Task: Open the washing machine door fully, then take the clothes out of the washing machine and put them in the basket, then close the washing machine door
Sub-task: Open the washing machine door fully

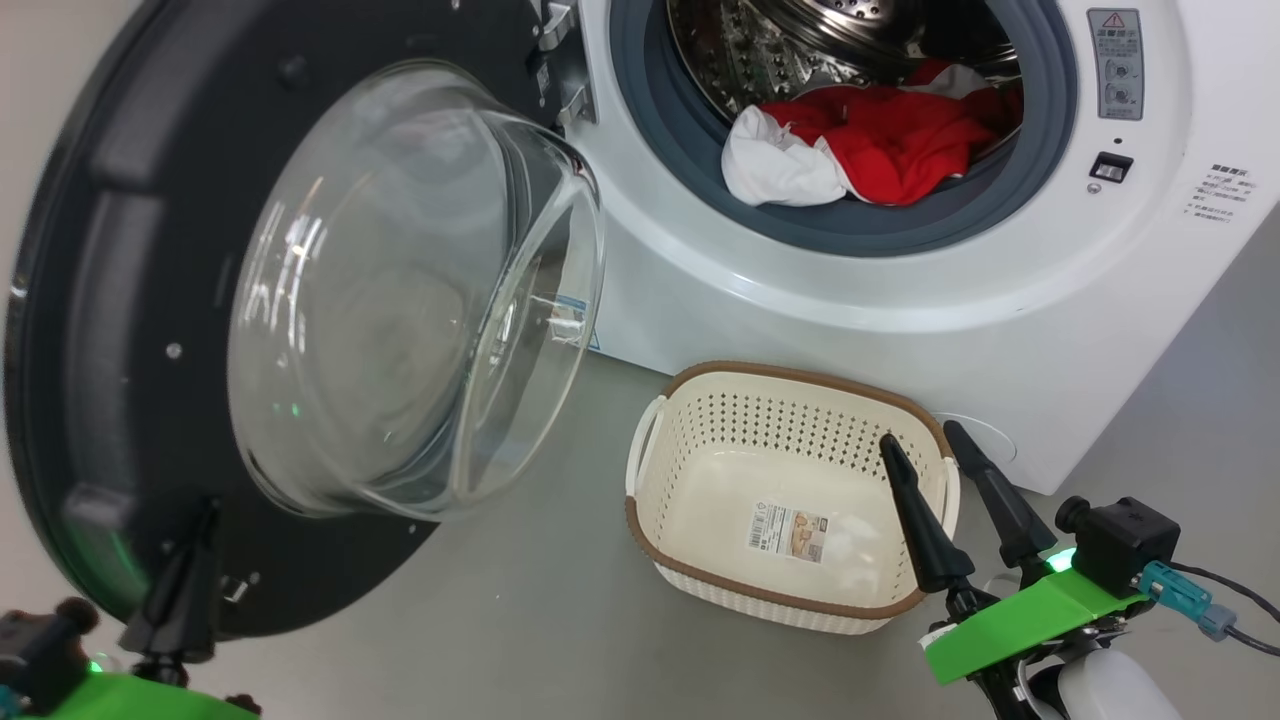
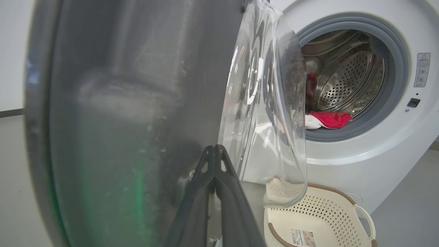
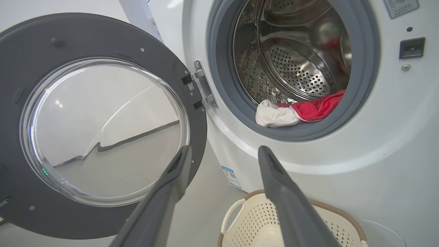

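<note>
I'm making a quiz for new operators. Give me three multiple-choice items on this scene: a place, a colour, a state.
1. Where is the basket? A) on the floor before the washing machine B) inside it C) on top of it
2. The clothes are: A) blue and yellow B) red and white C) all black
3. The right gripper is: A) shut on a garment B) shut on a handle C) open, holding nothing
1 A: it stands on the floor at the machine's front. 2 B: red fabric beside a white piece. 3 C: its fingers stand apart.
</note>
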You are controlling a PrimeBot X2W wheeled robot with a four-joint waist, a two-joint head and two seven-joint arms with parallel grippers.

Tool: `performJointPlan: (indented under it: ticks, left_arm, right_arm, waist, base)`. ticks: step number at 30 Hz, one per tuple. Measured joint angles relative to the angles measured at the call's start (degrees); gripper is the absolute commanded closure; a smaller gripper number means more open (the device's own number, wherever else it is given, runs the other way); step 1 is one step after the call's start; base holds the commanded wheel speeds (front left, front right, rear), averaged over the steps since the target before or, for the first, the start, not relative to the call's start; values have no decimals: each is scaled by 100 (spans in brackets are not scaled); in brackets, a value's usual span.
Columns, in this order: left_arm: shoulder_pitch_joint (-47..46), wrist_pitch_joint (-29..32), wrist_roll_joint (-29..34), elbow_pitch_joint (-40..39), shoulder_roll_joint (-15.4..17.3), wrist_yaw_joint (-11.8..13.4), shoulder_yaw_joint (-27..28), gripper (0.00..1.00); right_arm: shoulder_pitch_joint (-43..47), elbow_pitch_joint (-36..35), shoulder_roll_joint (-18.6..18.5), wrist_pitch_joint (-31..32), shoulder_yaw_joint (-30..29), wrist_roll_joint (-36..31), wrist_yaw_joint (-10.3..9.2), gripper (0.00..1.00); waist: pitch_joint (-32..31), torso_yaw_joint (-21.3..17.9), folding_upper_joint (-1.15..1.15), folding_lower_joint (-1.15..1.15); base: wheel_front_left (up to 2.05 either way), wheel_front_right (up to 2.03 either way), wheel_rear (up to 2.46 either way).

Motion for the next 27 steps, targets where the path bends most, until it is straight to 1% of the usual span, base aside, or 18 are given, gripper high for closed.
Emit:
performJointPlan:
  ticks: [7,10,14,20,27]
  left_arm:
    - [-406,-3,-260,599,308,-8,30,100]
    - [-605,-8,-385,872,460,-8,-51,100]
    - [-865,-19,-642,1152,650,-8,-312,100]
    - [-1362,-44,-861,1629,932,-8,-783,100]
    - [-2058,-60,-1067,2387,1146,-8,-1282,100]
  right_arm:
    - [-91,29,26,0,-2,-143,0,0]
    - [-120,31,45,0,-3,-143,0,0]
    - [-121,27,76,0,-5,-153,0,0]
    - [-136,29,98,0,-10,-196,0,0]
    - [-343,35,108,0,-8,-257,0,0]
  waist:
    - [83,78,0,0]
    - [109,116,0,0]
    - [161,171,0,0]
    - [263,261,0,0]
    - [423,325,0,0]
  base:
    - [0,0,0]
    - [0,0,0]
    - [0,0,0]
    - [0,0,0]
    - [0,0,0]
